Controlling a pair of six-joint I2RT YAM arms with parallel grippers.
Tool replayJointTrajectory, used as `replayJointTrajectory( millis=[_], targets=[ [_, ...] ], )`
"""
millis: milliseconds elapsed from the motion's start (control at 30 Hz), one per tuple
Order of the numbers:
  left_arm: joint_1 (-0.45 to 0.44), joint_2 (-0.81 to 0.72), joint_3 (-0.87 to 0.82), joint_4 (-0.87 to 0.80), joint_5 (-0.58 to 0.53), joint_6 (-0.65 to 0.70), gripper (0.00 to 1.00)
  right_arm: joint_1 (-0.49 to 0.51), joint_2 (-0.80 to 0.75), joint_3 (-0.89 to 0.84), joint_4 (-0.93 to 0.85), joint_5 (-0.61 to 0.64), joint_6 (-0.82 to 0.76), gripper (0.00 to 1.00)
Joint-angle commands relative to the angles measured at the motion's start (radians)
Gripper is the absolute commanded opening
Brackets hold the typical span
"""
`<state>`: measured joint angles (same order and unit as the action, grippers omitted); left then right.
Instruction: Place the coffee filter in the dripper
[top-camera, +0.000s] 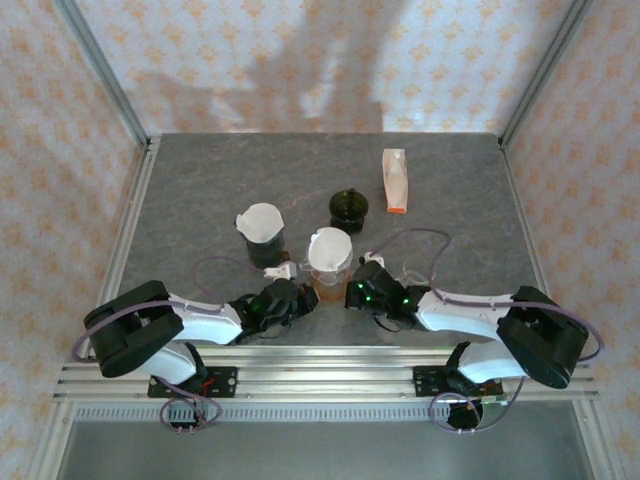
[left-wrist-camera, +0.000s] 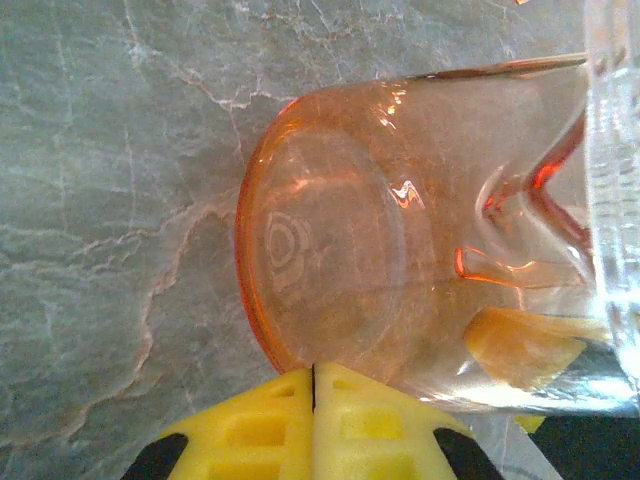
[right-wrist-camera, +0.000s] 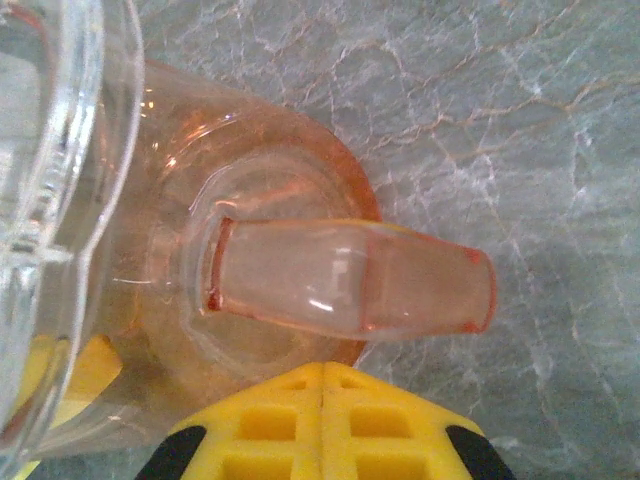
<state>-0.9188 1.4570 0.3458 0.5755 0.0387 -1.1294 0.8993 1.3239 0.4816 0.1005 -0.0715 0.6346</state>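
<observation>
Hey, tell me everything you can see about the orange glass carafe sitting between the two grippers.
The carafe is translucent orange glass, round-bodied, with a glass handle facing the right gripper. It stands upright on the grey marbled table, near its front edge. A clear dripper holding a white filter sits on top. The left gripper, shut like the right, flanks its other side.

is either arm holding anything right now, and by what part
Nothing is held. The left gripper and right gripper each have their fingers shut pad against pad, with nothing between them, close beside the orange glass server.
</observation>
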Motion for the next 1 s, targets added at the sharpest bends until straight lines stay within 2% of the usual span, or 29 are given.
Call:
replayJointTrajectory(
  millis=[0,333,600,867,967],
  targets=[
    [0.010,0.044,0.044,0.042,-0.004,-0.009,0.00,-0.008,0.025,0.039,0.069,-0.027,-0.023,0.00],
    [0.024,0.117,0.092,0.060,-0.018,-0.021,0.00,-0.083,0.077,0.088,0.085,-0.060,-0.057,0.00],
    [0.026,0.140,0.089,0.076,-0.016,-0.035,0.00,-0.101,0.125,0.112,0.114,-0.062,-0.061,0.00],
    [0.004,0.124,0.089,0.039,-0.015,-0.068,0.00,-0.104,0.084,0.095,0.074,-0.038,-0.061,0.00],
    [-0.013,0.127,0.091,0.024,-0.018,-0.091,0.00,-0.104,0.061,0.082,0.057,-0.031,-0.053,0.03]
  ],
)
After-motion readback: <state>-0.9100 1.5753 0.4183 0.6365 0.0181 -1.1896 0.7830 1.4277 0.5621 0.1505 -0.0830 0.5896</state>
